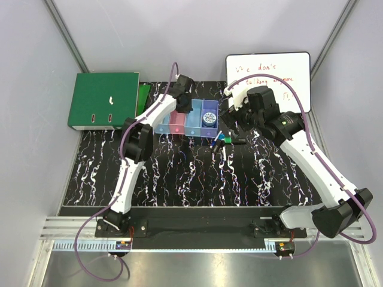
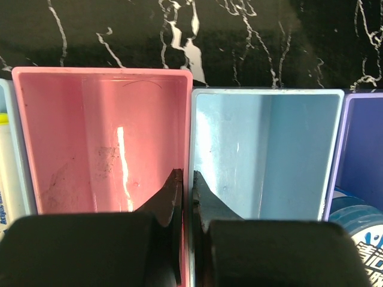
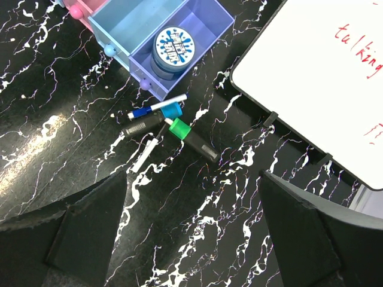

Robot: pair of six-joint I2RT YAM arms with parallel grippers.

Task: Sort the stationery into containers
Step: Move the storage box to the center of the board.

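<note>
The joined row of four bins (image 1: 192, 127) stands at the table's middle back. My left gripper (image 1: 179, 111) reaches into it. In the left wrist view its fingers (image 2: 173, 191) straddle and pinch the wall (image 2: 190, 131) between the pink bin (image 2: 102, 137) and the light blue bin (image 2: 269, 149). A white-and-yellow marker (image 2: 7, 173) lies in the leftmost bin. The round blue-and-white tin (image 3: 175, 48) sits in the purple bin (image 3: 209, 21). A blue-capped pen (image 3: 157, 107), a green-capped black marker (image 3: 191, 139) and a white pen (image 3: 143, 156) lie on the table in front. My right gripper (image 3: 192, 176) hovers open and empty near them.
A whiteboard with red writing (image 1: 269, 75) leans at the back right, close behind my right arm. A large green binder (image 1: 103, 98) lies at the back left. Grey walls close in on both sides.
</note>
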